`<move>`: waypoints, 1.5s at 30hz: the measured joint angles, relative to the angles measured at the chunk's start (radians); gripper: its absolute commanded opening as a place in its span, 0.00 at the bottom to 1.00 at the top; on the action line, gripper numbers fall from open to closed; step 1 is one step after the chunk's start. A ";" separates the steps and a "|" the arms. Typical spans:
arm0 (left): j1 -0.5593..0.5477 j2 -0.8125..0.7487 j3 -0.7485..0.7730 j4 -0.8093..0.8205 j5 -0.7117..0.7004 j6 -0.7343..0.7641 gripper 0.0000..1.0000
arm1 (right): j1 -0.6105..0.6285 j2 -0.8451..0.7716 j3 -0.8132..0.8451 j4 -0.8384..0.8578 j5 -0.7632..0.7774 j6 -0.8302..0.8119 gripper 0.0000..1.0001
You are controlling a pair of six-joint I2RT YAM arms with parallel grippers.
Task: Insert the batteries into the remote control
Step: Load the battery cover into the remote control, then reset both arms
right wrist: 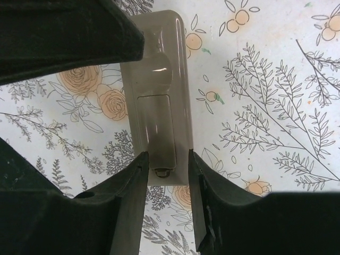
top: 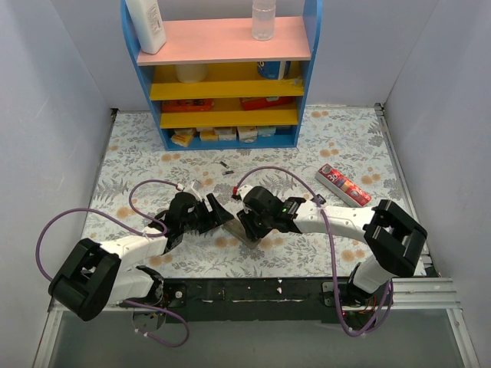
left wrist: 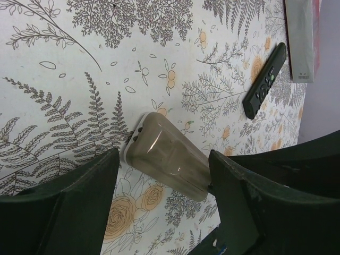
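The remote control (right wrist: 154, 79) lies face down on the floral table cover, its plain grey-beige back up with a rectangular battery-door panel (right wrist: 156, 127). My right gripper (right wrist: 168, 159) has its fingers part open just over the remote's near end. My left gripper (left wrist: 163, 159) is open wide around the remote's (left wrist: 167, 156) other end, and its right finger touches that end. In the top view both grippers (top: 219, 211) (top: 249, 218) meet over the remote (top: 249, 230). Two tiny dark batteries (top: 224, 164) (top: 228, 175) lie on the table behind the grippers.
A long black remote (left wrist: 264, 81) lies to the right. A red and white box (top: 344, 184) lies at the right. A blue shelf unit (top: 222, 77) with bottles and small boxes stands at the back.
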 measured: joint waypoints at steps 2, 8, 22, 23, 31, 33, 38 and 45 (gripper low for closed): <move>0.000 0.000 0.000 -0.001 0.000 0.000 0.69 | 0.000 0.011 -0.011 0.009 0.001 0.000 0.42; 0.000 -0.026 0.000 -0.027 -0.020 -0.002 0.75 | 0.002 0.020 -0.048 0.063 -0.012 0.009 0.42; -0.001 -0.396 0.155 -0.345 -0.222 0.037 0.98 | -0.109 -0.121 -0.016 0.014 0.175 -0.027 0.70; -0.001 -0.427 0.176 -0.372 -0.246 0.045 0.98 | -0.141 -0.151 -0.016 0.014 0.193 -0.026 0.72; -0.001 -0.733 0.358 -0.614 -0.545 0.153 0.98 | -0.500 -0.640 -0.158 -0.002 0.364 -0.019 0.89; -0.001 -0.800 0.377 -0.650 -0.615 0.174 0.98 | -0.546 -0.744 -0.182 -0.027 0.407 -0.024 0.91; -0.001 -0.958 0.389 -0.709 -0.750 0.233 0.98 | -0.575 -0.992 -0.244 -0.063 0.504 -0.034 0.91; -0.001 -1.074 0.394 -0.755 -0.837 0.281 0.98 | -0.575 -1.201 -0.293 -0.095 0.555 -0.038 0.91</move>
